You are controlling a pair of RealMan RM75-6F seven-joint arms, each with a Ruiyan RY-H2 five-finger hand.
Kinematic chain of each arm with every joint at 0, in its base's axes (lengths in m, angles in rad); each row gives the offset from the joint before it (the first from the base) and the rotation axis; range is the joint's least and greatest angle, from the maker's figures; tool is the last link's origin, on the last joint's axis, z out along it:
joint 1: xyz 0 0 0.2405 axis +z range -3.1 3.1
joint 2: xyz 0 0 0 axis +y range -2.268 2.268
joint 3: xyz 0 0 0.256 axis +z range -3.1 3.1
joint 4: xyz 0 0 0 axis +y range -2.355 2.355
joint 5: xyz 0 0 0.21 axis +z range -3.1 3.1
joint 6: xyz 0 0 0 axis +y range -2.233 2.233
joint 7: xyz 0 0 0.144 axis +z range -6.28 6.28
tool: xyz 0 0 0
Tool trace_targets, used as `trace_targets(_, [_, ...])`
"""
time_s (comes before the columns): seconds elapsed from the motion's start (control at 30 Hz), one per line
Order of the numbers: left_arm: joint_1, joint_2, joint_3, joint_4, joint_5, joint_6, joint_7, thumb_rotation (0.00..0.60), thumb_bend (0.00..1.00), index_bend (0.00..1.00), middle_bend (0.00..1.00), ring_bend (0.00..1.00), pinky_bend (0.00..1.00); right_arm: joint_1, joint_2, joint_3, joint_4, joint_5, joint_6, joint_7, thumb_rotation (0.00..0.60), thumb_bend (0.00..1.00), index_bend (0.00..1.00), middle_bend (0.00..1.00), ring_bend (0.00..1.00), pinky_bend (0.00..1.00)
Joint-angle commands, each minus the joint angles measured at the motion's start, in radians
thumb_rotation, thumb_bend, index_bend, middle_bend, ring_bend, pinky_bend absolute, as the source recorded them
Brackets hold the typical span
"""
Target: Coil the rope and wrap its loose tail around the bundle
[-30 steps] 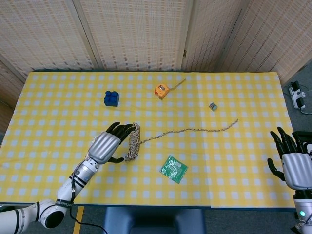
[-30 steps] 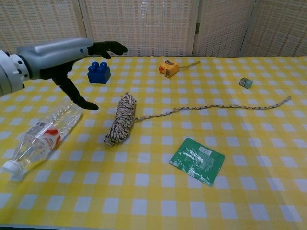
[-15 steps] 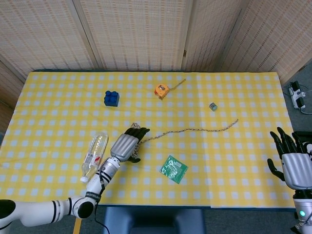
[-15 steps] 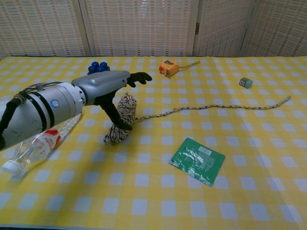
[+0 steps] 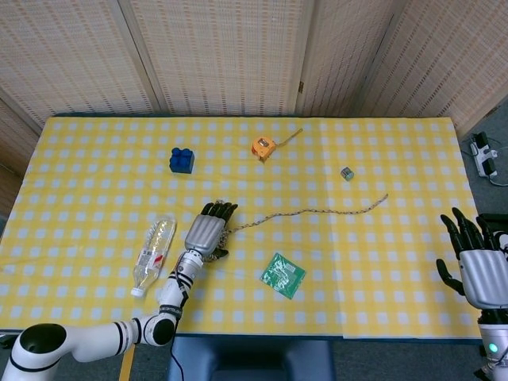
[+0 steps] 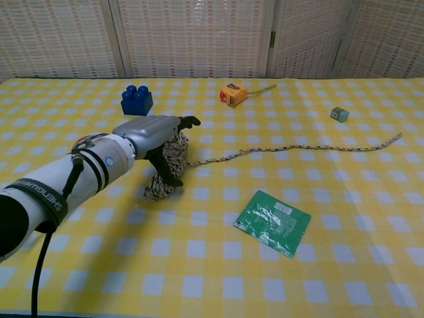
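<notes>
Table with yellow-white checked cloth [image 5: 95, 159]. On it: blue toy brick [image 5: 182, 159], orange tape measure [image 5: 263, 148], small grey cube [image 5: 348, 173], clear plastic bottle [image 5: 152, 254], green foil packet [image 5: 283, 275], speckled coiled rope [image 6: 165, 169] with tail stretched right.

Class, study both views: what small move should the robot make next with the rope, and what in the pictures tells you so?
Probably close the left hand around the coiled bundle. It sits over the bundle with the thumb down beside it, but a firm grip is not plain. The loose tail lies stretched out across the tablecloth, unwrapped, and the right hand waits open at the table's edge.
</notes>
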Motion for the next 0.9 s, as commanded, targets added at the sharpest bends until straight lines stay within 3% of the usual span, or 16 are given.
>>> trace_targets(0.03, [0.000, -0.012, -0.003, 0.029, -0.028, 0.006, 0.019, 0.600, 0.16, 0.03, 0.11, 0.11, 0.13, -0.001, 0.000, 0.000, 0.001, -0.001, 0.001, 0.002, 0.600, 0.43, 0.00, 0.03, 0.11, 0.00])
trace_targets(0.43, [0.015, 0.018, -0.026, 0.090, -0.097, 0.020, 0.059, 0.600, 0.16, 0.09, 0.12, 0.17, 0.20, -0.007, 0.000, -0.004, 0.004, -0.007, 0.011, 0.010, 0.600, 0.43, 0.00, 0.03, 0.11, 0.00])
trace_targets(0.53, [0.016, 0.022, -0.038, 0.103, -0.110, 0.005, 0.041, 0.600, 0.16, 0.15, 0.17, 0.22, 0.26, -0.009, 0.000, -0.005, 0.003, -0.011, 0.017, 0.012, 0.600, 0.43, 0.00, 0.03, 0.11, 0.00])
trace_targets(0.67, [0.017, 0.028, -0.047, 0.102, -0.116, -0.016, 0.007, 0.600, 0.19, 0.30, 0.27, 0.32, 0.42, -0.012, 0.001, -0.005, 0.003, -0.013, 0.022, 0.015, 0.600, 0.43, 0.00, 0.03, 0.11, 0.00])
trace_targets(0.9, [0.015, 0.026, -0.039, 0.092, -0.123, -0.031, -0.001, 0.600, 0.24, 0.38, 0.36, 0.40, 0.47, -0.018, 0.000, -0.007, 0.010, -0.013, 0.027, 0.024, 0.600, 0.43, 0.00, 0.03, 0.12, 0.00])
